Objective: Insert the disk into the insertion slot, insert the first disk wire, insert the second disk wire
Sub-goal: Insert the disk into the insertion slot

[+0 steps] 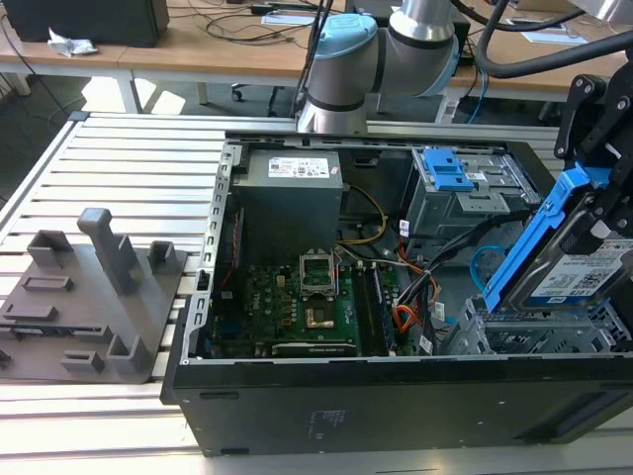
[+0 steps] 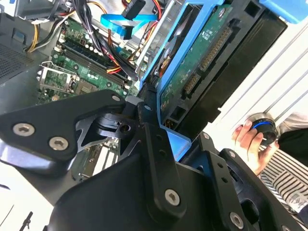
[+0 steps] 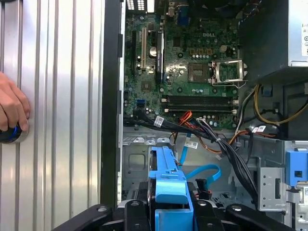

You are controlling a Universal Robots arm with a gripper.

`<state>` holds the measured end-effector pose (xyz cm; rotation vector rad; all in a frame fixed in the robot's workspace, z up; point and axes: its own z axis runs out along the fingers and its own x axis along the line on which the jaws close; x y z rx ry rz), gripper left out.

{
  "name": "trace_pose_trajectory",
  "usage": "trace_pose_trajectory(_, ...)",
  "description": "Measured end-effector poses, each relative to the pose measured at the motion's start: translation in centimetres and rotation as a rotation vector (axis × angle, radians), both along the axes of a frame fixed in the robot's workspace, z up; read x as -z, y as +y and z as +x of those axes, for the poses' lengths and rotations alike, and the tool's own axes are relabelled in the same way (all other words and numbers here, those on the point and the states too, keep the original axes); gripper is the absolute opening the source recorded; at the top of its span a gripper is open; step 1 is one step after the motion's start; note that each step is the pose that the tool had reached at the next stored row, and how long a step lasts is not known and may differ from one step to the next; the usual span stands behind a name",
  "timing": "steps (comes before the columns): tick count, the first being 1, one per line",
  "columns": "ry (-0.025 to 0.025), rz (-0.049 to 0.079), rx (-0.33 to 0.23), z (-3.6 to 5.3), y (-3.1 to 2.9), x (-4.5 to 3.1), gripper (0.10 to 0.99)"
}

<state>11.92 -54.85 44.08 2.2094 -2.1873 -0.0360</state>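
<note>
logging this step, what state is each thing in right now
disk: tilted, held by its blue frame, not seated
gripper: shut on the disk
slot: no disk seated in it, disk just above
computer case: side open
hand: resting on a round button

**Tight over the slot, open air over the board**

In the exterior view, take the insertion slot (image 1: pixel 534 334) as your dial's centre. The disk (image 1: pixel 586 269), clamped tilted in the gripper (image 1: pixel 605 216), fills the space at twelve to one o'clock above it. At eleven the taller bay (image 1: pixel 465 193) walls you in. At ten, black cables (image 1: pixel 450 247) and a looped blue cable (image 1: pixel 482 265) crowd the gap, and orange wires (image 1: pixel 404 317) lie at nine. Beyond them the motherboard (image 1: pixel 297 297) sits low with open air above. At six the case wall (image 1: pixel 534 396) bars entry. In the first wrist view, a person's hand (image 3: pixel 12 108) rests on the slatted table (image 3: pixel 62 120) outside the case.
</note>
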Motion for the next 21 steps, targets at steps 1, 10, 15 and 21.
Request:
trace_pose_trajectory(1,-0.0001,0.000,0.000,0.00,0.00,0.16,0.365)
trace_pose_trajectory(10,-0.0001,0.000,-0.001,-0.13,0.00,1.36,0.365)
trace_pose_trajectory(15,-0.0002,0.005,-0.001,-0.14,-0.02,2.19,0.365)
trace_pose_trajectory(21,0.0000,0.000,-0.001,-0.13,0.00,3.21,0.365)
